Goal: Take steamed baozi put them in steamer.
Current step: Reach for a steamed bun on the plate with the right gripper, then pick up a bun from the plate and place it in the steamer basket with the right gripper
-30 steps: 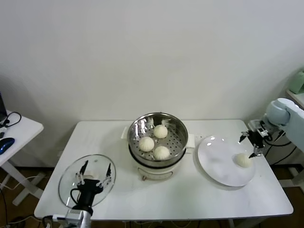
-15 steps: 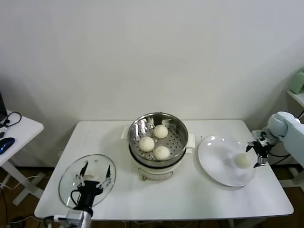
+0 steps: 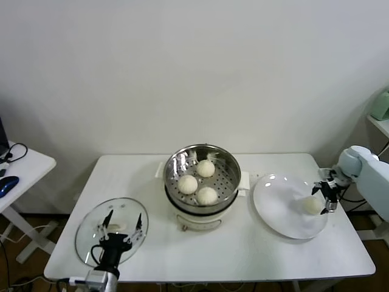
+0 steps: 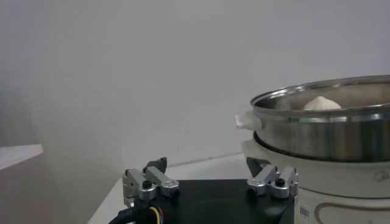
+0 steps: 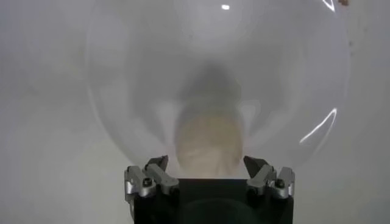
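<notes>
Three baozi (image 3: 188,184) (image 3: 205,168) (image 3: 206,195) lie in the shiny steel steamer (image 3: 228,161) on its cream pot base at the table's middle. A fourth baozi (image 3: 311,205) rests on the right side of the white plate (image 3: 276,204). My right gripper (image 3: 323,196) is open and low over that bun; in the right wrist view the baozi (image 5: 208,143) sits between the spread fingers (image 5: 159,165), apart from both. My left gripper (image 3: 120,226) stands open and idle over the glass lid; the left wrist view shows its empty gripper (image 4: 206,165) beside the steamer (image 4: 323,128).
A round glass lid (image 3: 90,225) lies on the table's front left under the left gripper. The white table (image 3: 243,255) has bare room in front of the steamer. A side desk (image 3: 27,164) with cables stands at the far left.
My right gripper has come down from higher up over the plate's right side to straddle the bun on the plate. Its fingers stay open. The left arm has not moved.
</notes>
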Motion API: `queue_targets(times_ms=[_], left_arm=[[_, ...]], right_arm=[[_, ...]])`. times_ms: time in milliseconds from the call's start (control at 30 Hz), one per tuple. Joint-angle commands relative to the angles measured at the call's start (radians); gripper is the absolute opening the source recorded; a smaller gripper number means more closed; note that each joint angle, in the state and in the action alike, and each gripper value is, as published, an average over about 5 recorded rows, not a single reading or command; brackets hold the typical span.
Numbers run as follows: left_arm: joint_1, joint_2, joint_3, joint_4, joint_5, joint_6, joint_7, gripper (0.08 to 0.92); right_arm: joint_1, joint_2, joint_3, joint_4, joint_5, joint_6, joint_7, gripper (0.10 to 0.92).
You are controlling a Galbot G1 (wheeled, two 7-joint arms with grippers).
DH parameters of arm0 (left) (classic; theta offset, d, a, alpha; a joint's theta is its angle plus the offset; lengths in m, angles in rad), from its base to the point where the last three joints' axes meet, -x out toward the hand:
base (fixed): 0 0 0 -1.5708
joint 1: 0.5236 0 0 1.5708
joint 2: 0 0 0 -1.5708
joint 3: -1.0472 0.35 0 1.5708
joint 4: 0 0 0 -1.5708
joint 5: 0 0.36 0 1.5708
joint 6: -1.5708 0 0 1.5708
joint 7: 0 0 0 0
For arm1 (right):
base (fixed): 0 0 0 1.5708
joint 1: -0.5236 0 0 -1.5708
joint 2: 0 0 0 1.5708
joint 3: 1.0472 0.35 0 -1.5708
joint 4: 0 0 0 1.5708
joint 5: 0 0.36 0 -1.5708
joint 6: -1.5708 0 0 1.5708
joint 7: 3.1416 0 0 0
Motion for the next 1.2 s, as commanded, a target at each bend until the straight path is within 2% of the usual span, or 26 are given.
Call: queue_targets(times_ms=[33,467,733,1200], left_arm=[[0.001,-0.005,-0.002,0.005,0.000,0.001,0.000,0.823],[-0.002,-0.015,0.008,0.008,0.005,0.004,-0.002,0.823],[0.003,-0.014,0.006,0.004,0.006,0.003,-0.002,0.823],[0.013,-0.014,0.005,-0.010,0.009,0.000,-0.002,0.823]], right_arm=[[-0.017,0.048,0.025,-0.048,-0.021,0.002,0.011,0.823],[-0.006,0.070,0.035,-0.073,-0.021,0.000,0.010,0.815],[0.001,0.064,0.029,-0.064,0.000,-0.003,0.008,0.727],[0.203,-0.002,-0.235,0.070,0.333,-0.097,-0.003,0.721]])
